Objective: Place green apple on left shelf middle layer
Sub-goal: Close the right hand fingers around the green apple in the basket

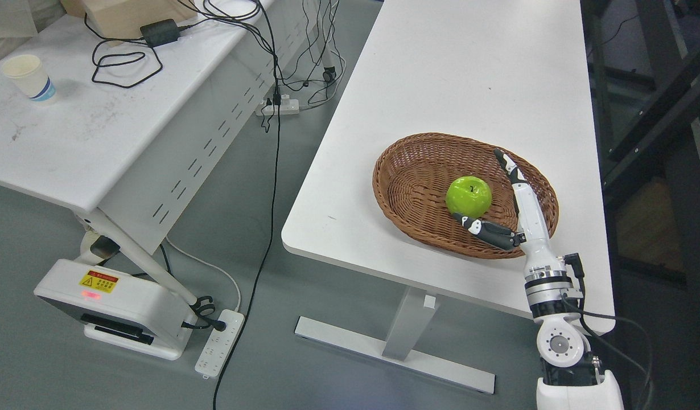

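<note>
A green apple (469,196) lies inside a brown wicker basket (407,171) on the white table (441,85). My right hand (484,193) reaches into the basket from the lower right. Its fingers are spread: the thumb (481,228) lies just below the apple and the other fingers (509,168) stretch up to its right. The hand is open around the apple and does not close on it. No shelf shows in the head view. My left arm is out of view.
A second white table (71,131) at the left holds a paper cup (28,77), a power adapter and cables (156,31). Cables hang in the gap between the tables. A power strip (219,341) and a white base unit (116,307) lie on the grey floor.
</note>
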Controlling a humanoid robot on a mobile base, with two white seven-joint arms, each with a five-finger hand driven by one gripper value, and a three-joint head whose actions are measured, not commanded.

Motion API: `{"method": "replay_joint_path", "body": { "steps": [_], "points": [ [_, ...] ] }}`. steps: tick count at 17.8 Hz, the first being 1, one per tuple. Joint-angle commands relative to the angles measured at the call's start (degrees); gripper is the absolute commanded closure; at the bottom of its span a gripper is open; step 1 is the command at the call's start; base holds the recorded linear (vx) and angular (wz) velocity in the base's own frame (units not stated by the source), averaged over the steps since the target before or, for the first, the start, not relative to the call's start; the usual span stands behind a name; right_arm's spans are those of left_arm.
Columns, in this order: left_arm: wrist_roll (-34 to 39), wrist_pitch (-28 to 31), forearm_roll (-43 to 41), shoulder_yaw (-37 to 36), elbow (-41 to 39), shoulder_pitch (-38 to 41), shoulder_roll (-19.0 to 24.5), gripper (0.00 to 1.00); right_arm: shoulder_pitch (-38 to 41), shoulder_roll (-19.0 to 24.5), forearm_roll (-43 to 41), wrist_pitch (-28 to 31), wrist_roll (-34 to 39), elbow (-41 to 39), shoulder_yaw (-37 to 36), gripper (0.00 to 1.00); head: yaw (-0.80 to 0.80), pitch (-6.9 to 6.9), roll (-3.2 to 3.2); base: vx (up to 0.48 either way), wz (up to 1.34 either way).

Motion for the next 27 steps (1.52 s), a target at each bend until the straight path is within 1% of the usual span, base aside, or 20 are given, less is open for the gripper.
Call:
{"method": "replay_joint_path", "body": {
  "steps": [1,3,7,8,10,13,16,18,21,27],
  "points": [
    [0.00,-0.04,0.00,0.00,0.00,0.00,1.00,0.00,-2.64,-6.81,0.08,1.16,2.01,3.72,1.76,0.00,0.00,0.00,0.00,0.071,0.01],
    [0.00,0.04,0.00,0.00,0.00,0.00,1.00,0.00,-2.91,-8.91,0.09,1.25,2.53,3.90,1.84,0.00,0.00,0.00,0.00,0.078,0.00],
    [0.00,0.05,0.00,0.00,0.00,0.00,1.00,0.00,-2.82,-11.99,0.26,1.16,6.49,4.51,2.02,0.00,0.00,0.00,0.00,0.052,0.00],
    [0.00,0.05,0.00,0.00,0.00,0.00,1.00,0.00,-2.82,-13.48,0.26,1.16,7.10,5.03,3.15,0.00,0.00,0.00,0.00,0.028,0.00],
    [0.00,-0.04,-0.08,0.00,0.00,0.00,1.00,0.00,-2.82,-14.54,0.26,1.16,7.46,5.39,4.91,0.00,0.00,0.00,0.00,0.014,0.00],
    [0.00,-0.04,0.00,0.00,0.00,0.00,1.00,0.00,-2.91,-14.28,-0.09,1.16,7.55,5.66,5.01,0.00,0.00,0.00,0.00,0.000,0.00],
    [0.00,-0.04,0.00,0.00,0.00,0.00,1.00,0.00,-4.84,-11.48,0.26,1.16,7.55,5.92,7.10,0.00,0.00,0.00,0.00,0.000,0.00],
    [0.00,-0.04,0.00,0.00,0.00,0.00,1.00,0.00,-5.54,-10.42,0.70,1.16,7.55,7.84,8.69,0.00,0.00,0.00,0.00,0.000,0.00],
    [0.00,0.04,0.00,0.00,0.00,0.00,1.00,0.00,-5.90,-10.15,0.79,1.16,7.55,9.96,9.93,0.00,0.00,0.00,0.00,0.000,0.00],
    [0.00,0.04,0.00,0.00,0.00,0.00,1.00,0.00,-7.91,-9.72,2.02,1.25,7.55,11.80,10.02,0.00,0.00,0.00,0.00,0.000,0.00]
  ]
}}
